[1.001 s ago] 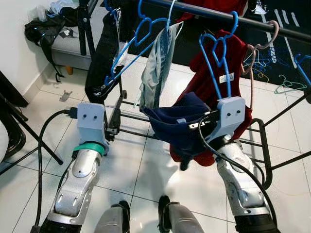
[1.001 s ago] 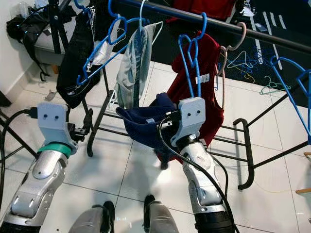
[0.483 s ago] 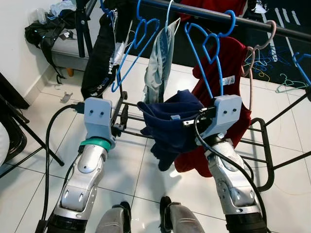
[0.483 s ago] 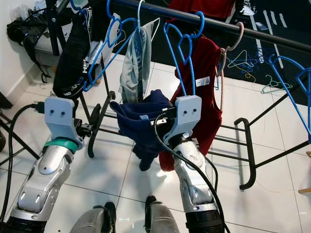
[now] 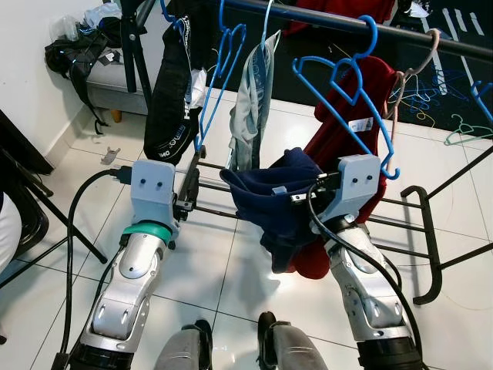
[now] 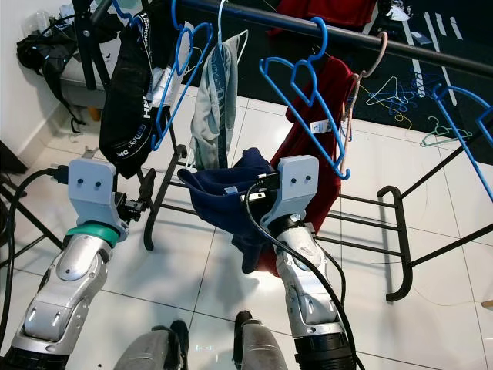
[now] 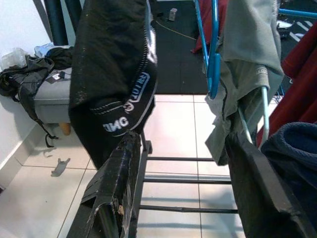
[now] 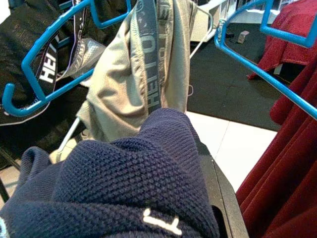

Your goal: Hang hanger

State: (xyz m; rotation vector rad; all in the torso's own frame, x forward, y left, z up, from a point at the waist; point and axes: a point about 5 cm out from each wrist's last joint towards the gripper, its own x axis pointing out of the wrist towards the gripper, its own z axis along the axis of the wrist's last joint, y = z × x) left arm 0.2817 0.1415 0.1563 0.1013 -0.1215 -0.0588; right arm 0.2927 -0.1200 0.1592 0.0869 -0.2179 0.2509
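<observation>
— While the left gripper (image 7: 181, 198) hangs spread and empty, what's past it?
— Black shorts (image 5: 173, 100), just beyond its fingers.
— And the right gripper (image 6: 258, 185)?
— Pinching a navy garment (image 5: 273, 200); a blue hanger (image 5: 347, 100) hangs on the rail (image 5: 323, 19) above it.

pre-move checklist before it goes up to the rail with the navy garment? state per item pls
1. Right gripper shut on the navy garment: ok.
2. Left gripper free, jaws open, nothing between them: ok.
3. Navy garment is on a hanger: cannot tell, no hanger visible in the bundle.
4. Free stretch on the rail between the grey garment and the red garment: cannot tell, empty blue hanger hangs there.
5. Cable by the left arm clear of the rack: ok.
</observation>
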